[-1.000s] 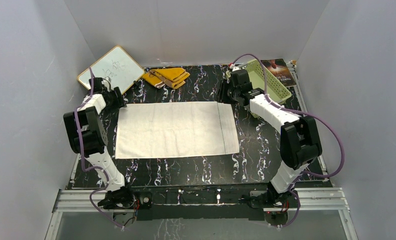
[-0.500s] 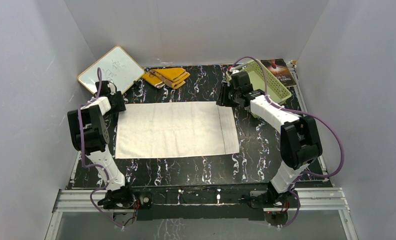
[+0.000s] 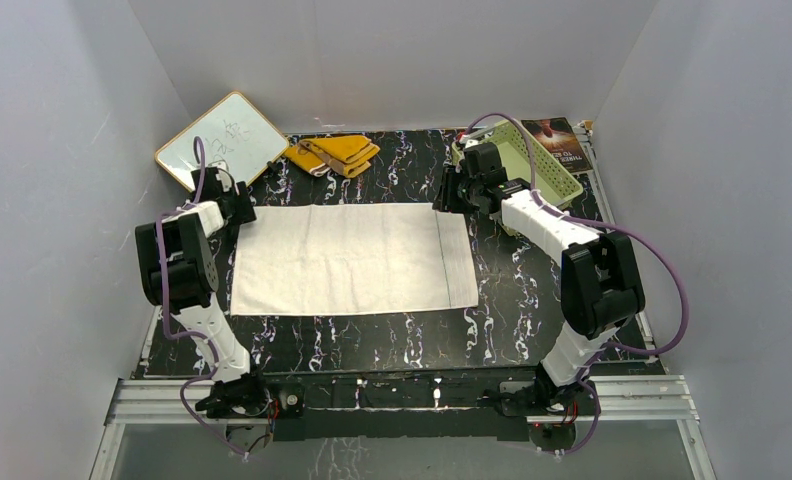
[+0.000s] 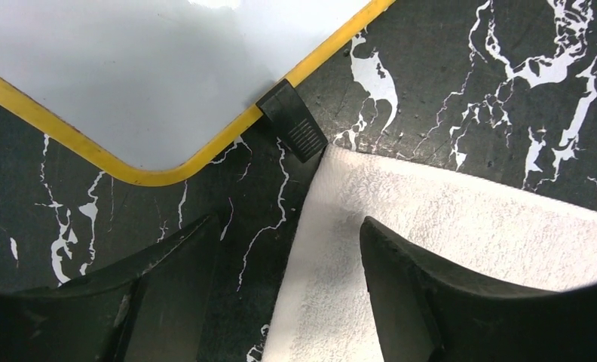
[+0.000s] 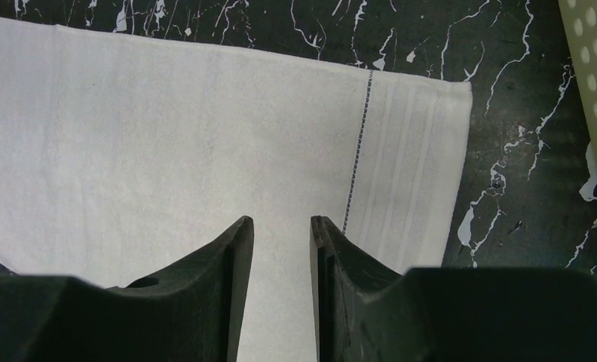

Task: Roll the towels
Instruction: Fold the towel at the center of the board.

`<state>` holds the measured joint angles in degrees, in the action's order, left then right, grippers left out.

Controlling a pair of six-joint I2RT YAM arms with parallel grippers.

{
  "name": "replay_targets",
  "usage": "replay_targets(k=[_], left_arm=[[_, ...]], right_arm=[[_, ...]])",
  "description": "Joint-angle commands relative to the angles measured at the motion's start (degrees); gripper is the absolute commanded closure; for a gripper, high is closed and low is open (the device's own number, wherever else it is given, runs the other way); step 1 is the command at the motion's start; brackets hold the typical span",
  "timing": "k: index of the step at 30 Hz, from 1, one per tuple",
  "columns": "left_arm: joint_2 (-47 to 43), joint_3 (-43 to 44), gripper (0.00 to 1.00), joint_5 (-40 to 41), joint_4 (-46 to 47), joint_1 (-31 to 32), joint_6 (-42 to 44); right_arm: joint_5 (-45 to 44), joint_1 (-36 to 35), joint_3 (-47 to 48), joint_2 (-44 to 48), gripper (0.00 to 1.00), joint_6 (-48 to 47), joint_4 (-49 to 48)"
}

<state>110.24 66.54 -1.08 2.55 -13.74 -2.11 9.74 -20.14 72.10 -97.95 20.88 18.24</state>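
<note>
**A:** Where are the towels?

**B:** The white towel lies spread flat in the middle of the tabletop, with no roll started. The yellow towel sits folded at the far edge beside the whiteboard, well apart from both arms.

**A:** And the grippers?

**B:** The left gripper hangs over the white towel's far left corner. Its jaws are spread wide, one over bare tabletop and one over cloth, and it is holding nothing. The right gripper is above the far edge, close to the stitched stripe. Its jaws are only narrowly parted, with nothing between them.

**A:** Which step is this?

**B:** I'd say they are lining up to take the far edge, the start of rolling the first towel. Next, both need to come down and pinch that edge. The right one probably has to open wider first. The left one should stay clear of the whiteboard's black clip, which is just beside the corner.
</note>
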Motion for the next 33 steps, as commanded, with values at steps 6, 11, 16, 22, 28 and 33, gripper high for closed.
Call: replay_targets(k=[6, 11, 16, 22, 28, 33], left_arm=[[-2.9, -1.4, 0.34, -4.3, 4.3, 0.1, -4.3], [-0.2, 0.3, 0.34, -3.1, 4.4, 0.1, -3.7], [2.1, 1.1, 0.38, -2.8, 4.1, 0.1, -2.9], [3.7, 0.0, 0.59, -1.6, 3.7, 1.0, -0.5], [4.2, 0.9, 1.00, -0.7, -0.7, 1.1, -1.3], [-1.7, -0.9, 1.00, -1.1, -3.8, 1.2, -3.8]], right_arm=[[1.3, 0.3, 1.0, 2.9, 0.68, -0.8, -2.1], [1.5, 0.3, 0.8, 2.8, 0.69, -0.8, -2.1], [1.7, 0.2, 0.9, 2.5, 0.69, -0.8, -2.1], [1.5, 0.2, 0.9, 2.2, 0.69, -0.8, -2.3], [-0.3, 0.3, 1.0, 1.9, 0.69, -1.5, -2.5], [-2.3, 1.0, 1.7, 0.0, 0.68, -2.2, -3.7]])
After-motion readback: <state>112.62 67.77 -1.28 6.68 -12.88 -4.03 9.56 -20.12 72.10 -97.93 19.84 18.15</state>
